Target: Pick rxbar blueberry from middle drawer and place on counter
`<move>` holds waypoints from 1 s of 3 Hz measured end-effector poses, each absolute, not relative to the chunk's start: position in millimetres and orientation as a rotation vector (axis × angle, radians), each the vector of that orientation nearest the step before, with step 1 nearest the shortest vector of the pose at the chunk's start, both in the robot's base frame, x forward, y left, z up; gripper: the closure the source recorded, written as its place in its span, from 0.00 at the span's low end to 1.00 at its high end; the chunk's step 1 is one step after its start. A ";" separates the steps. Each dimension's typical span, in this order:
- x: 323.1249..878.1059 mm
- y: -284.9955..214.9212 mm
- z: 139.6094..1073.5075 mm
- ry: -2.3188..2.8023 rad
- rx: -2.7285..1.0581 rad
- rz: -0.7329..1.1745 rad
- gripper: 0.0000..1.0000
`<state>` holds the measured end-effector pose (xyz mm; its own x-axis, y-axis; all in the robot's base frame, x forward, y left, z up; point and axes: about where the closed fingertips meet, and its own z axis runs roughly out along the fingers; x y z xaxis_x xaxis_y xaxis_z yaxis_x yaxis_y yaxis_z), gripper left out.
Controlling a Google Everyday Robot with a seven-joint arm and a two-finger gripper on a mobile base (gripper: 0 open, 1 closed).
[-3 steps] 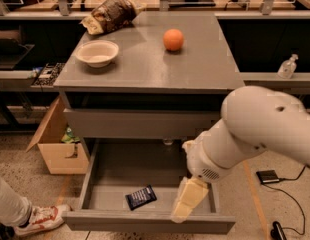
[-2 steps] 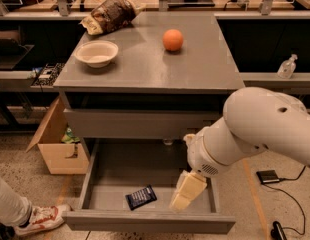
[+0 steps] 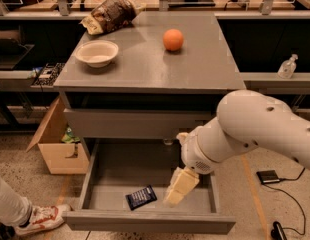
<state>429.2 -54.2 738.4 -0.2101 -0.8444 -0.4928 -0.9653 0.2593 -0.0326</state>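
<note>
The rxbar blueberry [image 3: 141, 197] is a small dark navy bar lying flat on the floor of the open middle drawer [image 3: 125, 169], near its front edge. My gripper [image 3: 176, 190], with cream-coloured fingers, hangs inside the drawer just to the right of the bar and slightly above the floor, apart from the bar. The white arm reaches in from the right. The grey counter [image 3: 145, 64] is the cabinet's top slab above the drawer.
On the counter stand a white bowl [image 3: 97, 52], an orange [image 3: 173, 39] and a brown mottled snack bag [image 3: 109, 15]. A cardboard box [image 3: 57, 146] sits left of the cabinet. A person's shoe [image 3: 42, 219] is at the lower left. A workbench runs behind.
My gripper has shifted a little to the left inside the drawer, closer to the bar. The bar has not moved.
</note>
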 end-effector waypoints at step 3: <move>525.6 14.4 600.3 2.031 -1.700 0.612 0.00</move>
<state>525.6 14.4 600.3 -0.1643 -0.8008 -0.5760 -0.9857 0.1554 0.0650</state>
